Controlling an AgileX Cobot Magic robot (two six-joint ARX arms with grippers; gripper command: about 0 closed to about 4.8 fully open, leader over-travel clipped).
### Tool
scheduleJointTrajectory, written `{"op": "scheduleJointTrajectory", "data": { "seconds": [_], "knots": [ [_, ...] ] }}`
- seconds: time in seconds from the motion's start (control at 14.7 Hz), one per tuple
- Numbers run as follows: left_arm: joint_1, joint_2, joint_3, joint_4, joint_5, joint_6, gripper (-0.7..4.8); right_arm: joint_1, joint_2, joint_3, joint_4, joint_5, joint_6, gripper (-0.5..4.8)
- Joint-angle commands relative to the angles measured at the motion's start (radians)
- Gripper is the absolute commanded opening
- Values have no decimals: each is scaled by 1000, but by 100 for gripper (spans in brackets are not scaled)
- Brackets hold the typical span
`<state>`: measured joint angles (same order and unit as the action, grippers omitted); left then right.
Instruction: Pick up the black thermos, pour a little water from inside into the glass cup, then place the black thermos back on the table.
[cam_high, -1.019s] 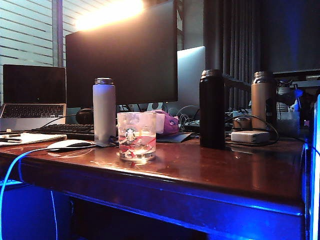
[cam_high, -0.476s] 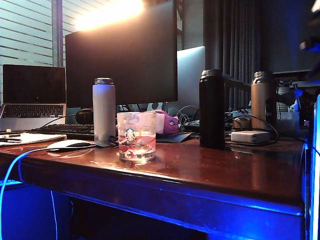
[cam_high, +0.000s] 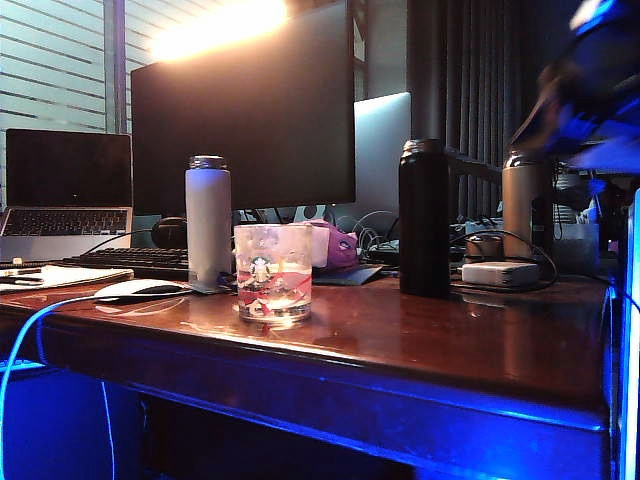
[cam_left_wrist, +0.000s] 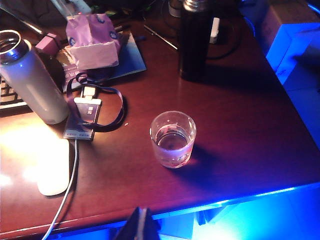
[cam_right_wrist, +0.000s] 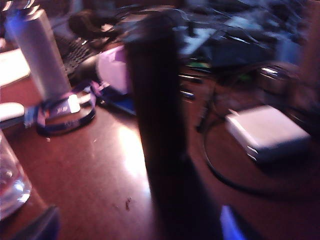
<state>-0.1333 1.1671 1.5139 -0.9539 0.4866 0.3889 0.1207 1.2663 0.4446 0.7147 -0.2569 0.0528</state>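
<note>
Glass cup (cam_high: 273, 272) Starbucks siren logo; end effectors blurred.

Glossy wooden table (cam_high: 420, 335): black thermos (cam_high: 424, 218), glass cup (cam_high: 273, 271), white bottle (cam_high: 208, 222) upright.

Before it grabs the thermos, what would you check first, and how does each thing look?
1. Black thermos upright on the table: ok.
2. Nothing touching the thermos yet: ok; the right gripper is a blur up beside the tan bottle.
3. Right gripper open: ok.
4. Glass cup upright, standing apart from the thermos: ok.
5. Left gripper clear of the cup: ok, at the table's front edge; shut.
6. Thermos lid off: cannot tell.
</note>
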Motion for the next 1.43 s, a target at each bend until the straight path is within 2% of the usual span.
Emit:
{"op": "scheduleJointTrajectory", "data": {
  "seconds": [0.07, 0.27, 0.75, 1.43],
  "knots": [
    [0, -3, 3, 12, 4, 3, -3, 99, 177, 14, 251, 217, -73, 479],
    [0, -3, 3, 12, 4, 3, -3, 135, 417, 135, 378, 227, -79, 479],
    [0, -2, 3, 13, 4, 3, -3, 137, 695, 452, 381, 228, -80, 479],
    [0, -2, 3, 12, 4, 3, -3, 137, 852, 668, 307, 209, -80, 479]
  ]
}}
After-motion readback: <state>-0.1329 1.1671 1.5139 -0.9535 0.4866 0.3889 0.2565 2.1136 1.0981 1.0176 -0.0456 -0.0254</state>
